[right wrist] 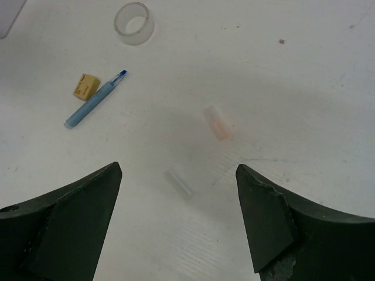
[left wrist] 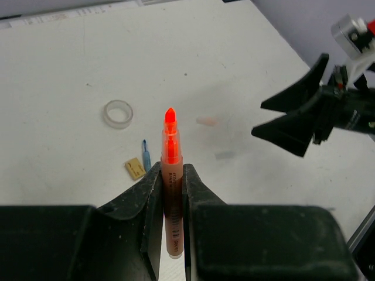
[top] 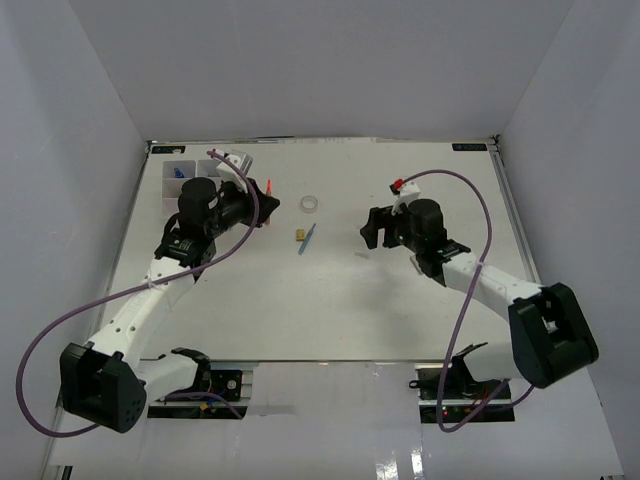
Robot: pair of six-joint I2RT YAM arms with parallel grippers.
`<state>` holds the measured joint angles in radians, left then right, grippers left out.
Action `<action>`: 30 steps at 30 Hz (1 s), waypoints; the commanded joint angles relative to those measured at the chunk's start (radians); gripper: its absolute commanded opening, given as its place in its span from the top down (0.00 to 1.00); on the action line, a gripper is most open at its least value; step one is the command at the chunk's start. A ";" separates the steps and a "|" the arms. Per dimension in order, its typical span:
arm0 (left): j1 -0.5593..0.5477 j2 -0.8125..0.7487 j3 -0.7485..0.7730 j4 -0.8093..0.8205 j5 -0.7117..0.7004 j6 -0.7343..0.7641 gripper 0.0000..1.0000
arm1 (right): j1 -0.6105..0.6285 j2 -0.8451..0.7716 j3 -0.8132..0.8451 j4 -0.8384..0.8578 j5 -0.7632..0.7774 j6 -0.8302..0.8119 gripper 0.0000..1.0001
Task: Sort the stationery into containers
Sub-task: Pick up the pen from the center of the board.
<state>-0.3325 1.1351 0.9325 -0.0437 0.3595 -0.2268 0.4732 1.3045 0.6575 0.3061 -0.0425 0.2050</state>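
Note:
My left gripper is shut on an orange highlighter with its tip bare, held above the table beside the organiser tray; it also shows in the top view. A tape ring, a brass clip and a blue pen lie mid-table. My right gripper is open and empty, hovering over a small clear cap. A pale orange cap lies just beyond. The ring, pen and clip lie farther left.
A blue item sits in one tray compartment at the back left. White walls enclose the table on three sides. The right gripper shows in the left wrist view, to the right of the highlighter.

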 commanded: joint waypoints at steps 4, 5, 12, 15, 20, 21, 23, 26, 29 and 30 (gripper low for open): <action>0.012 -0.054 -0.086 -0.067 0.070 0.086 1.00 | -0.007 0.238 0.282 -0.189 -0.034 -0.197 0.19; 0.013 -0.051 -0.086 -0.076 0.065 0.090 1.00 | -0.007 0.296 0.315 -0.214 -0.031 -0.214 0.21; 0.013 -0.066 -0.087 -0.091 0.024 0.112 1.00 | -0.007 0.505 0.557 -0.427 0.012 -0.358 0.33; 0.013 -0.074 -0.089 -0.096 0.009 0.118 1.00 | -0.005 0.564 0.631 -0.492 0.030 -0.398 0.35; 0.012 -0.075 -0.087 -0.097 0.022 0.119 1.00 | 0.015 0.645 0.723 -0.582 0.085 -0.441 0.42; 0.013 -0.077 -0.086 -0.097 0.022 0.119 1.00 | 0.021 0.657 0.752 -0.614 0.096 -0.453 0.42; 0.013 -0.078 -0.086 -0.099 0.024 0.119 1.00 | 0.031 0.693 0.777 -0.645 0.124 -0.460 0.43; 0.013 -0.078 -0.086 -0.099 0.022 0.121 1.00 | 0.041 0.723 0.806 -0.677 0.127 -0.466 0.44; 0.013 -0.078 -0.087 -0.099 0.021 0.122 1.00 | 0.051 0.742 0.818 -0.693 0.128 -0.480 0.45; 0.013 -0.078 -0.087 -0.099 0.021 0.122 1.00 | 0.053 0.746 0.821 -0.696 0.127 -0.484 0.45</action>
<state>-0.3237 1.0882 0.8444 -0.1360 0.3813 -0.1165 0.5156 2.0365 1.4345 -0.3420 0.0689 -0.2455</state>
